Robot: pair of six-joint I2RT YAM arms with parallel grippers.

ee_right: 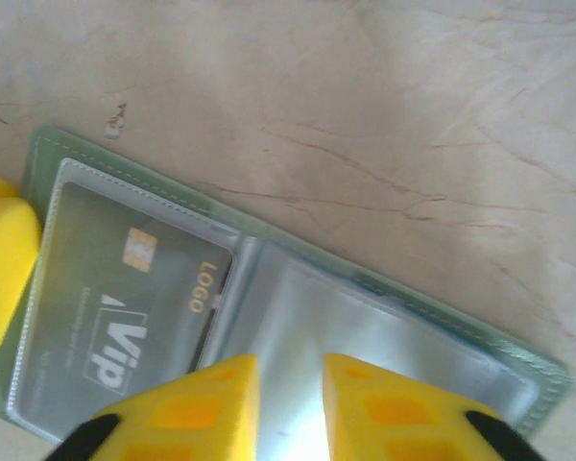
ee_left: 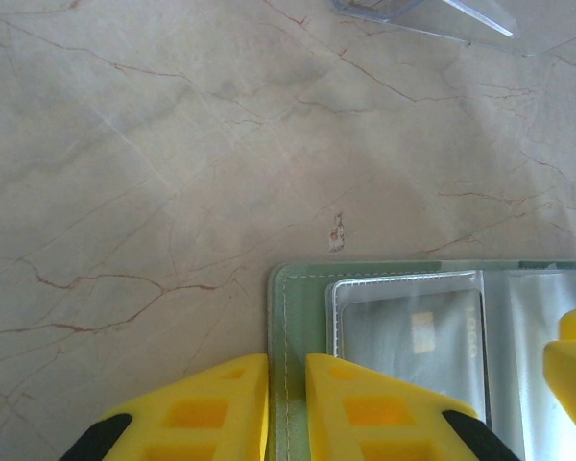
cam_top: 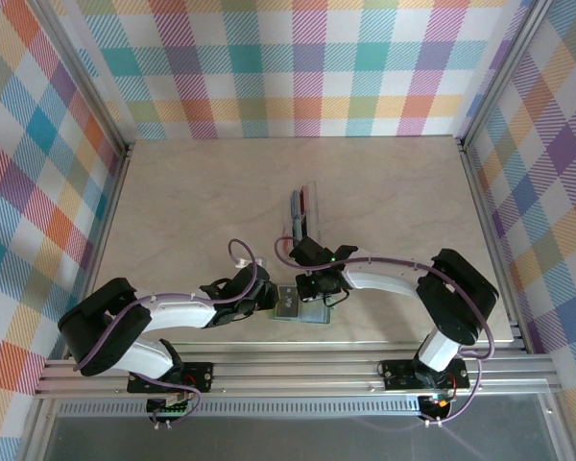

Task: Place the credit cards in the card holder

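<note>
From above I see the wallet (cam_top: 290, 305) lying open on the table (cam_top: 192, 211), near the front edge and between the two arms. My left gripper (cam_top: 267, 298) is at its left end and my right gripper (cam_top: 312, 291) hangs over its right half. On the left wrist camera, the left gripper (ee_left: 286, 370) has its yellow fingers (ee_left: 221, 408) a little apart over the wallet's (ee_left: 298, 288) stitched green edge, not pinching it. A grey card (ee_left: 413, 336) sits in the clear pocket just beside that edge. On the right wrist camera the card (ee_right: 125, 298) reads "Vip" and "LOGO", and it fills the left pocket of the wallet (ee_right: 518, 360). The right gripper (ee_right: 290, 370) stands over the shiny sleeve (ee_right: 365, 327) next to it, jaws nearly together. They pinch nothing. Further back, well apart from the wallet, the clear tray (cam_top: 314, 189) holds the other cards (cam_top: 300, 205) on edge.
</note>
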